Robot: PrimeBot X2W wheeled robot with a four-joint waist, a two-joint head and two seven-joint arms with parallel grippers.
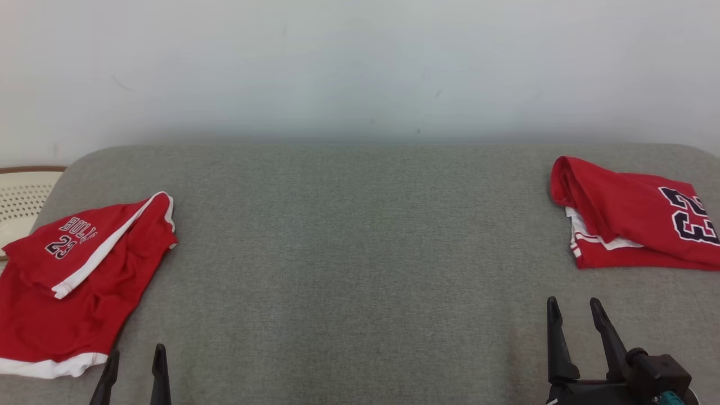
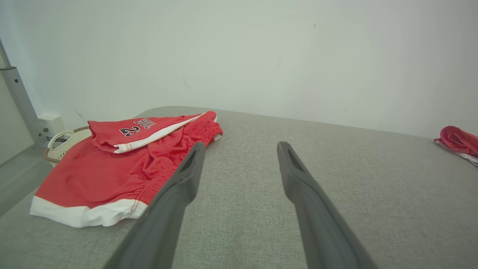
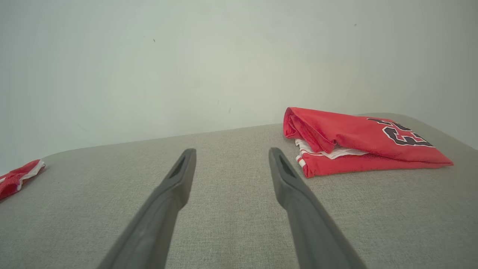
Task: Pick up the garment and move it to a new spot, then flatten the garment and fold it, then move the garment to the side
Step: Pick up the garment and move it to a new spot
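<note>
Shorts: red with white trim, lying rumpled at the left edge of the head view. One leg is flapped over, so the lettering and the 23 face up.
Shorts, edge: the white hem reaches the lower left corner. I cannot tell whether any cloth hangs over the side.
Step in hand: I judge this to be the reach to pick up the shorts, which are neither flat nor folded.
Doing it well: approach the gathered waistband, which lies on the side facing the middle of the frame. Pinch through the cloth low against the padding, then lift high enough that the trailing hem clears before carrying the shorts to the bare centre.
Risk: catching only the flapped top layer would leave the rest dragging.
Left gripper: at the bottom left, just beside the shorts' hem. The fingers are spread wide, hold nothing and touch no cloth.
Right gripper: at the lower right, fingers also spread wide and empty, apart from everything.
Jersey: folded, at the right edge, well apart from the shorts. It looks finished.
Grey padded surface: bare across the middle, with room to spread the shorts.
Basket: pale, at the left edge, beyond the shorts.
</note>
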